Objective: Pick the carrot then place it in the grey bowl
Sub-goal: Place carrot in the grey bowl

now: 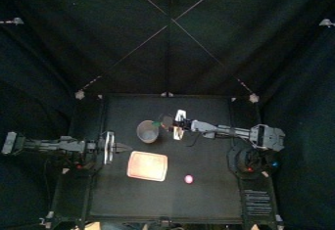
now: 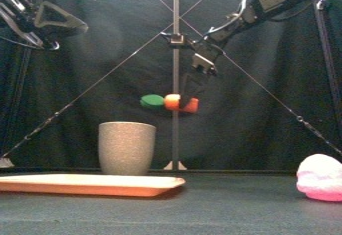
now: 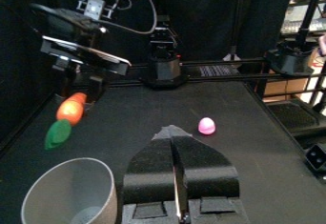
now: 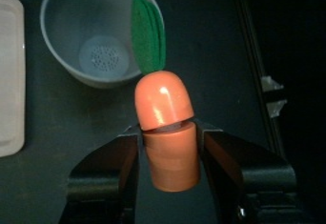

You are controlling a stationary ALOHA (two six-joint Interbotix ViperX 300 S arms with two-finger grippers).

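Carrot (image 2: pixel 171 102) clamped in R hand (image 4: pixel 170 150); aloft nr grey bowl (image 2: pixel 127 147).

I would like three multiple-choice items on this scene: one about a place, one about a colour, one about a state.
1. Where is the carrot, given the grey cup and the orange tray?
A. inside the cup
B. in the air, held by the right gripper
C. flat on the tray

2. What colour is the small toy lying on the table?
A. blue
B. pink
C. yellow

3. What is the state of the left gripper?
A. shut on the carrot
B. wide open
C. shut, holding nothing

Answers: 1 B, the front view shows it higher than the cup's rim, clamped between the jaws; 2 B, it is pink in the top and front views; 3 C, the left wrist view shows the jaws together with nothing between.
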